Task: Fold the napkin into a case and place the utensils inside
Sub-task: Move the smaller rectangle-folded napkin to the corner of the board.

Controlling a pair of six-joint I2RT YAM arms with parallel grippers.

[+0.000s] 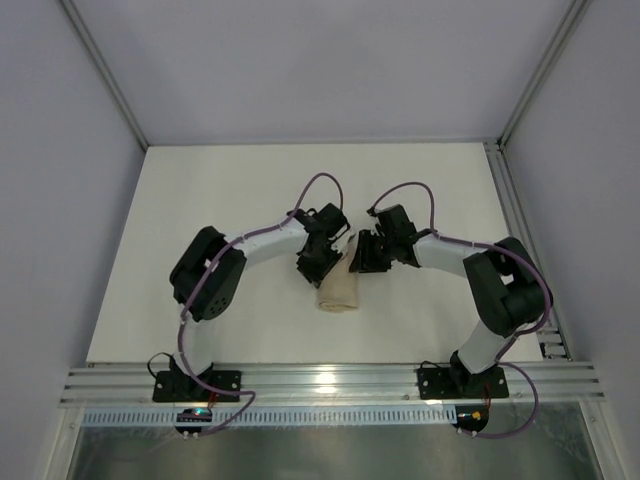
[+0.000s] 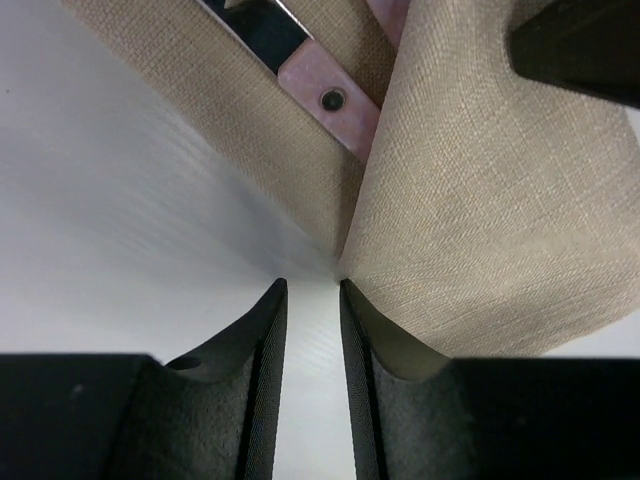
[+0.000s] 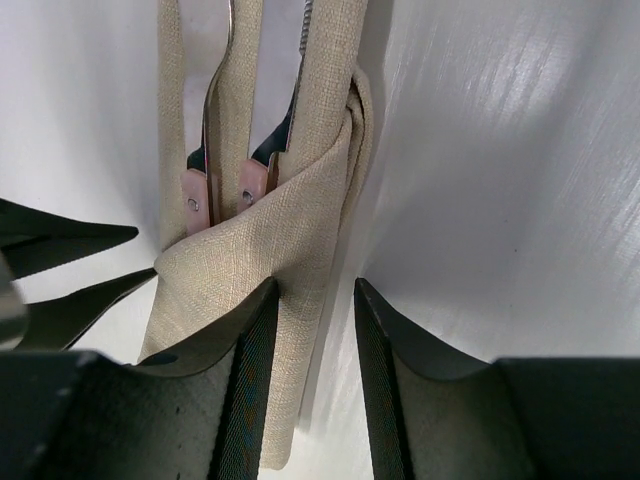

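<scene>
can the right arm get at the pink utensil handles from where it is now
Probably yes. The handles lie bare just ahead of the right gripper, whose jaws stand apart. But their ends are tucked under the napkin fold, and the left gripper sits close on the far side.

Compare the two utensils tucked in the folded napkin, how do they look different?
Seen from the right wrist, the left utensil has a thin, curved neck; the right utensil runs straighter. The right utensil shows a serrated edge, the left utensil none. Both have pinkish riveted handles tucked into the napkin.
</scene>
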